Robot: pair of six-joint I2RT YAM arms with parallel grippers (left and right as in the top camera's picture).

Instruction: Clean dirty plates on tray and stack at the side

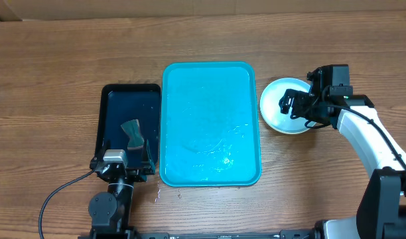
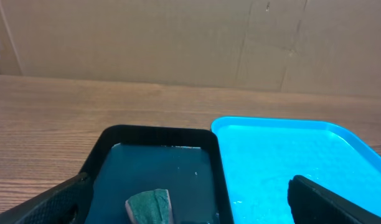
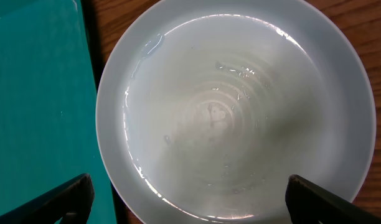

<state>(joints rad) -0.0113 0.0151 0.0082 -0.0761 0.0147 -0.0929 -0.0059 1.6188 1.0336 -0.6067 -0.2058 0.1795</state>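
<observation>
Hovering open, right pincer (image 3: pixel 190 202) above pale plate (image 3: pixel 234 112)

Robot lab test station. A wood-grain desk (image 1: pixel 50 79) carries a left arm (image 1: pixel 105 207) and right arm (image 1: pixel 362 129); cardboard sheeting (image 2: pixel 147 37) screens the rear; a loose cable (image 1: pixel 52 196) trails near the front edge.
</observation>
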